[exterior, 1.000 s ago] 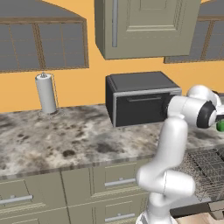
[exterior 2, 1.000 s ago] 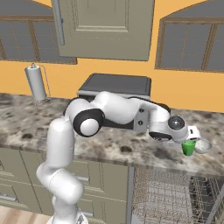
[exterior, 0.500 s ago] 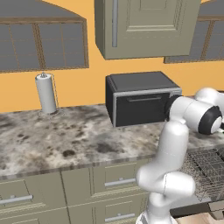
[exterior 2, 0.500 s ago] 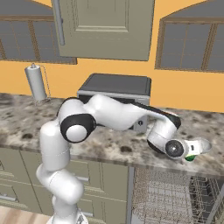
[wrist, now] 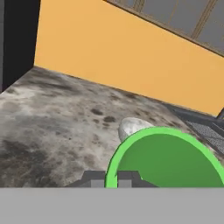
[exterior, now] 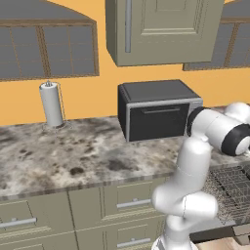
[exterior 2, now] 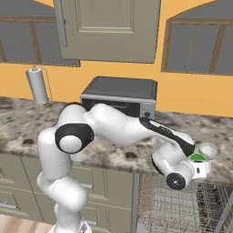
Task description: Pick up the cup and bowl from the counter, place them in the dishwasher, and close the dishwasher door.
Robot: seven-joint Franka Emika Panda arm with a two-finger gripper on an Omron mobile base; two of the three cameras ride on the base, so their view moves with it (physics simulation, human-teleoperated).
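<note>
1. The gripper (wrist: 111,179) is clamped on the rim of the round bright-green cup (wrist: 168,159).
2. That cup (exterior 2: 197,157) hangs at the mottled stone desk (exterior 2: 123,152)'s front edge, above the grey wire dishwasher rack (exterior 2: 177,209).
3. The small pale grey bowl (exterior 2: 209,150) sits on the desk just behind the cup.

A paper-towel roll (exterior: 51,104) stood upright on the mottled counter (exterior: 83,156), well left of the black toaster oven (exterior: 157,109); the dishwasher (exterior: 229,185) rack showed lower right.

White glossy arm (exterior 2: 109,125), rounded segments, dark joint rings, black strip along forearm.
</note>
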